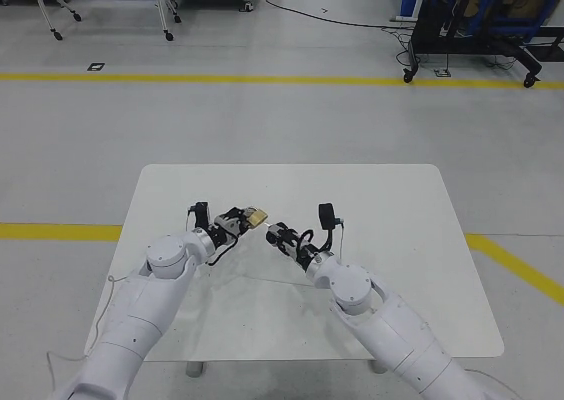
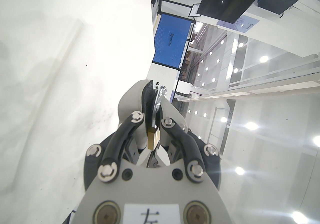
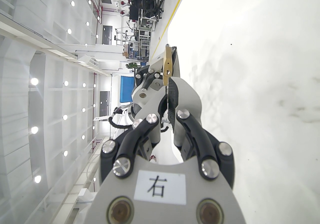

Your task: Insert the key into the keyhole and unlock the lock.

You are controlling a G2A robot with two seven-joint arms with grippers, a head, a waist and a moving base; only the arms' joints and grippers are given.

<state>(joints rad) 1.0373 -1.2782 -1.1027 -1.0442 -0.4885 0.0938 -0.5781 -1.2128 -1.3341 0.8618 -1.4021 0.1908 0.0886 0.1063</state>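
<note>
Left end effector (image 2: 157, 96): fingers closed, clamped on the lock (image 2: 153, 140). The brass body sticks out at the fingertips, toward the right end effector, and the silver shackle (image 2: 160, 101) lies between the pads behind it.

Right end effector (image 3: 171, 84): fingers pressed together, tips just beside the near end of the brass body and possibly touching it. Whether the key lies between these pads is too small to tell; judging from the task, it should.

Both end effectors meet almost tip to tip above the desk (image 1: 382, 200), with the lock between them.

Hazards, as judged from this position:

1. Misalignment. If the blade is not in line with the keyhole, a forward push loads the lock face. The key may skid in the right pads, or the lock may be driven back toward the left palm.
2. Lock rotation. The left grip looks narrow and lies partly on the shackle. Turning torque may twist the body between the pads instead of turning the cylinder.
3. Finger contact. With the tips this close, further advance may bring finger against finger.
4. Drop. Any slip lets the part fall to the desk below both end effectors.
</note>
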